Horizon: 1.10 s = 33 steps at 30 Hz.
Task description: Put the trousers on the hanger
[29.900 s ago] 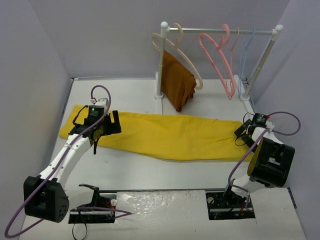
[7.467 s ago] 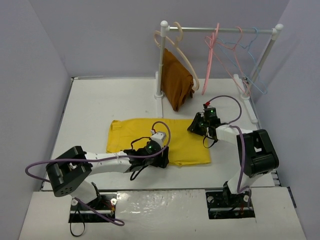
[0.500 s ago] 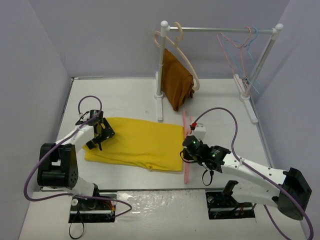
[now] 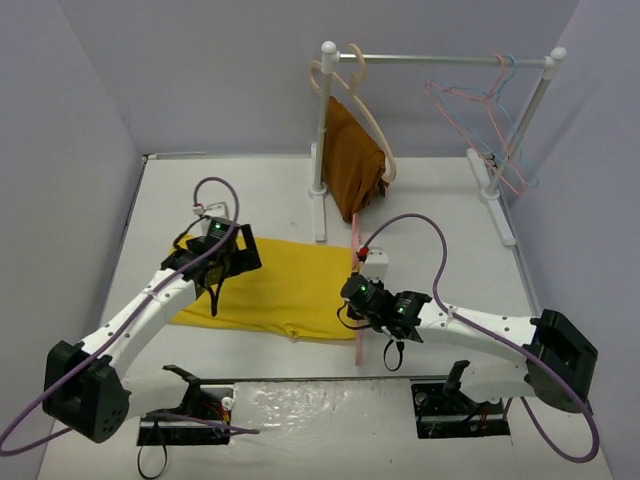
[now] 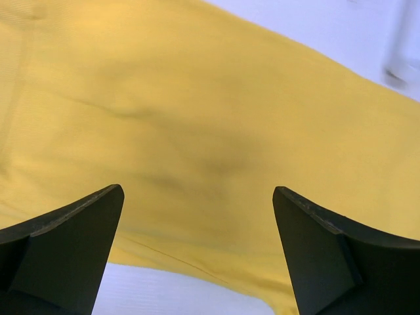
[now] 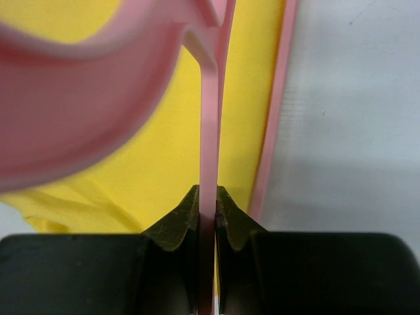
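- Jaws: right gripper (image 6: 208, 197) is pinched on the hanger (image 6: 209, 125); left gripper (image 5: 197, 197) is spread over the trousers (image 4: 285, 290).
- Trousers are laid flat on the table (image 4: 200, 190), centre-left, with the hanger at their right edge.
- Cloth is judged soft, limp and light, so a hem edge should be gripped.
- Pinch is confirmed only by right wrist view, layout only by top view.
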Available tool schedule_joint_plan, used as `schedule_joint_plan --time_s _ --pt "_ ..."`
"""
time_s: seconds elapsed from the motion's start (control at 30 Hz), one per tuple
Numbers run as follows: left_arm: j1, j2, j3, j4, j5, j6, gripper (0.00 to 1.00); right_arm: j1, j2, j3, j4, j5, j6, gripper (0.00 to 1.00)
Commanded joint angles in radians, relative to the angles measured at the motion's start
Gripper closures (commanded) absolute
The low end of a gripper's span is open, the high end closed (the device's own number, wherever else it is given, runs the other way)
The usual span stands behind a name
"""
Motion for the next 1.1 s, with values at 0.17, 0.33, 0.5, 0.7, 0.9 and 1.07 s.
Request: schedule_joint_plan --time_s 0.17,0.33,0.5,0.7,0.9,1.07 --pt "-0.417 0.132 0.144 0.174 -0.043 -0.085 0.07 -0.061 -0.189 -0.104 -0.054 -0.001 0.076 1.00" --pt "-0.531 0.328 0.255 0.230 -0.040 -0.088 0.08 -0.072 -0.229 -0.154 -0.098 0.009 0.139 1.00" --pt "-0.581 0.489 0.357 0.248 -0.041 -0.089 0.09 -0.073 -0.249 -0.179 -0.151 0.054 0.189 1.00" --pt "-0.610 0.629 0.470 0.201 -0.060 -0.102 0.12 -0.089 -0.271 -0.191 -0.157 0.044 0.184 1.00" --pt "-0.623 0.698 0.519 0.146 -0.089 -0.125 0.24 -0.093 -0.310 -0.208 -0.168 0.039 0.191 1.00" --pt "-0.626 0.746 0.532 0.106 -0.093 -0.136 0.33 -0.095 -0.337 -0.223 -0.175 0.039 0.192 1.00"
